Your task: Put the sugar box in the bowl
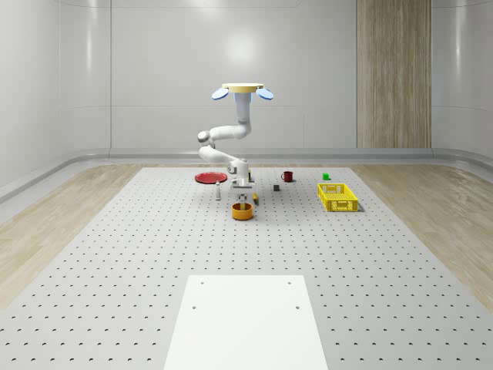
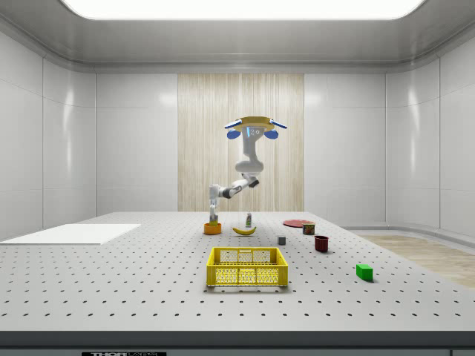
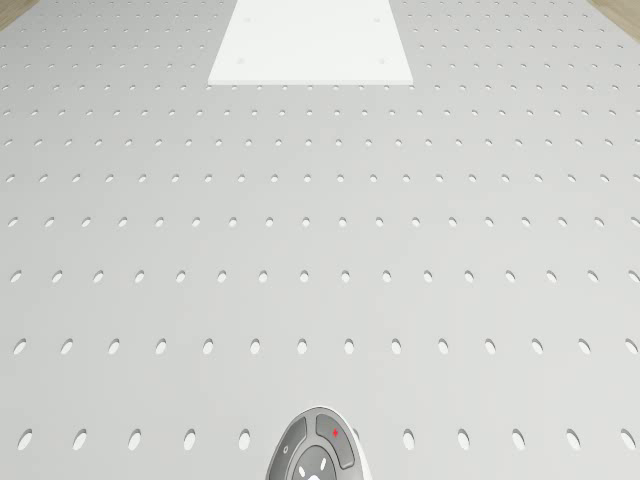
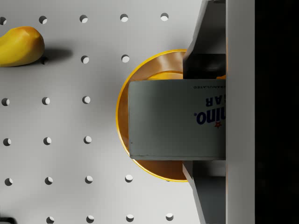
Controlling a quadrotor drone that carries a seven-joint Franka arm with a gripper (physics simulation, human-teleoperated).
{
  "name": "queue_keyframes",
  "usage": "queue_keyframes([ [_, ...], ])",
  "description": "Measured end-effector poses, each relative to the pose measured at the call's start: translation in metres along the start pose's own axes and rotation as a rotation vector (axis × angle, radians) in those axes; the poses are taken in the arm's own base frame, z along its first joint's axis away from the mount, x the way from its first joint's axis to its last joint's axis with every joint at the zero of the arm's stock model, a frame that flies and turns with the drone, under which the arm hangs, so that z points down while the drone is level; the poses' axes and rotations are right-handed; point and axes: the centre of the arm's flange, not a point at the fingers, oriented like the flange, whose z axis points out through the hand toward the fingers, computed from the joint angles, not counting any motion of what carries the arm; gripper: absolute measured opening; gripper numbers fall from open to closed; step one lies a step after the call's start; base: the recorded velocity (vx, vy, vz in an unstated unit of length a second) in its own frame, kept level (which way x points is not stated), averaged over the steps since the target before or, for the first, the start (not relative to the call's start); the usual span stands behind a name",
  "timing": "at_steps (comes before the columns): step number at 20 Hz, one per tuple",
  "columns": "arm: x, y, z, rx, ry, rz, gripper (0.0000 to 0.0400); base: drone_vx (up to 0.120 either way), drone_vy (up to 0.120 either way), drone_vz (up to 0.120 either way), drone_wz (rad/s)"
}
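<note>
The sugar box (image 4: 177, 119), grey-white with blue lettering, is clamped between two grey fingers (image 4: 203, 60). My gripper (image 4: 196, 119) is shut on it, directly over the orange bowl (image 4: 122, 116). In the whole-scene view the gripper (image 1: 243, 193) hangs just above the bowl (image 1: 243, 211) near the table's middle. I cannot tell whether the box touches the bowl. The drone (image 1: 243, 91) hovers high above this spot, with its white arm bent downward. In the side view the gripper (image 2: 214, 219) is over the bowl (image 2: 213, 228).
A banana (image 4: 18, 44) lies next to the bowl. A red plate (image 1: 209, 177), a red mug (image 1: 287, 176), a green block (image 1: 326, 176) and a small dark cube (image 1: 276, 187) stand behind it. A yellow crate (image 1: 337, 196) is at the right, a white pad (image 1: 245, 320) in front.
</note>
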Motion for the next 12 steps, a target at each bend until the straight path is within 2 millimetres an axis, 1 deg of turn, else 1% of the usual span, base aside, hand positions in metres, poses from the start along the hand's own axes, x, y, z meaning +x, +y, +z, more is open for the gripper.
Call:
queue_keyframes([
  [2, 0.0, 0.0, 0.001, 0.001, -0.002, -0.006, 0.0312, 0.0, 0.0, 0.0, 0.0],
  [5, 0.0, 0.0, -0.004, 0.002, -0.004, -0.013, 0.0359, 0.0, 0.0, 0.0, 0.0],
  [8, 0.0, 0.0, -0.013, 0.002, -0.006, -0.016, 0.038, 0.0, 0.0, 0.0, 0.0],
  [12, 0.0, 0.0, -0.021, 0.003, -0.007, -0.019, 0.0393, 0.0, 0.0, 0.0, 0.0],
])
